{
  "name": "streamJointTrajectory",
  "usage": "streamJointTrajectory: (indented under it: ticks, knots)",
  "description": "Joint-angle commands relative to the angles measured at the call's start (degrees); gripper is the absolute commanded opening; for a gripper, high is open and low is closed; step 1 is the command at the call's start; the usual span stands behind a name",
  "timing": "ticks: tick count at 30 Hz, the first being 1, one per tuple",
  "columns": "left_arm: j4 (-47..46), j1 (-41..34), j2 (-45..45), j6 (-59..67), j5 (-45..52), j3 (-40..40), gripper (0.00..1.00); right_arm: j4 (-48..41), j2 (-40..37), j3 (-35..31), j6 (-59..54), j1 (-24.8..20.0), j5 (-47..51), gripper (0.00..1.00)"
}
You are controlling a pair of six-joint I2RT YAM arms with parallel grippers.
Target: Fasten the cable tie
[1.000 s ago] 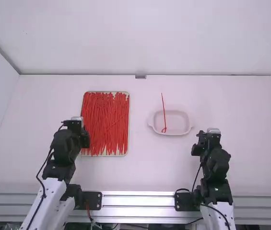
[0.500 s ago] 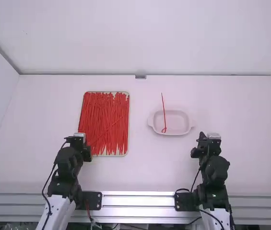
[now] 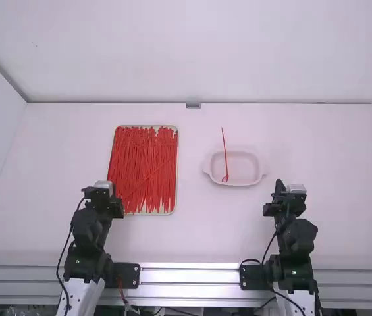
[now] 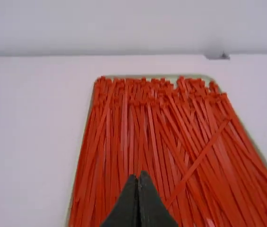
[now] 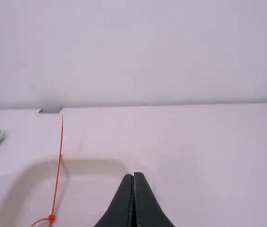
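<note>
A tray packed with many loose red cable ties lies left of the table's middle; the ties fill much of the left wrist view. A white dish to its right holds one fastened red cable tie, its loop in the dish and its tail pointing away over the far rim; the same tie stands over the dish in the right wrist view. My left gripper is shut and empty at the tray's near edge. My right gripper is shut and empty, near the dish's near right side.
A small grey fitting sits at the table's far edge by the back wall. Bare white table surrounds the tray and the dish, with wide room at the far right and far left.
The left arm has drawn back toward its base and folded lower. The left gripper has left the tray's left side for its near edge. The tie in the dish has not moved.
</note>
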Motion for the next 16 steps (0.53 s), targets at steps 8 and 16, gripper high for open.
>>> streamJointTrajectory:
  ticks: [8,16]
  knots:
    - [-0.3,0.2,-6.3,0.3,-0.1,-0.6,0.0,-0.3,-0.5,-0.7,0.1,0.2,0.1,0.0]
    - [-0.3,0.2,-9.4,0.3,-0.1,-0.6,0.0,-0.3,-0.5,-0.7,0.1,0.2,0.1,0.0]
